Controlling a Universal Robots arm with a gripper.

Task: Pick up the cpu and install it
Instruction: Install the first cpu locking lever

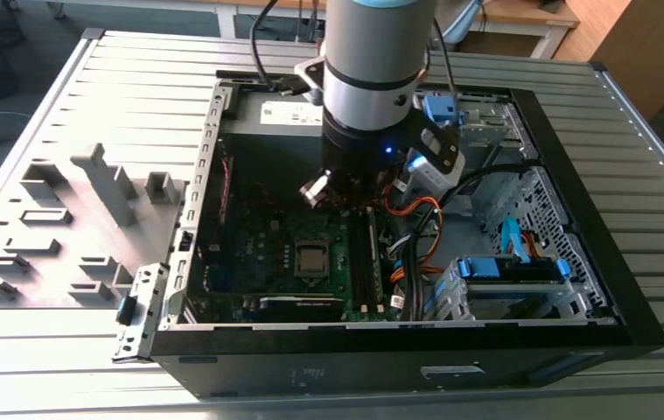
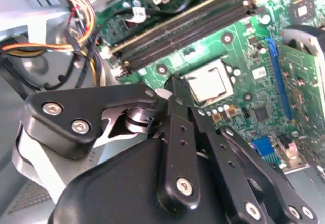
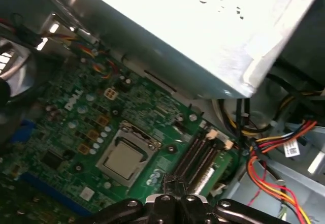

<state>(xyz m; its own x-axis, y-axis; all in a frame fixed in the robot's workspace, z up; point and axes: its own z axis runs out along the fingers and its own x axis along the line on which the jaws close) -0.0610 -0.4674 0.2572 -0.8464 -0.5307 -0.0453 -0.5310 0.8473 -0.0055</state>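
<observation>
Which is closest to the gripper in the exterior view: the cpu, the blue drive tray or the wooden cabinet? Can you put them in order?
1. The cpu, on the green board, right by the gripper.
2. The blue drive tray, inside the case, toward the exterior view's right.
3. The wooden cabinet, beyond the table, at the exterior view's right.

The thick grey-and-silver robot arm (image 1: pixel 369 79) hangs straight down, wrist vertical, its black metal two-finger gripper (image 2: pixel 175 94) pointing downward with fingers drawn together, holding nothing.
</observation>
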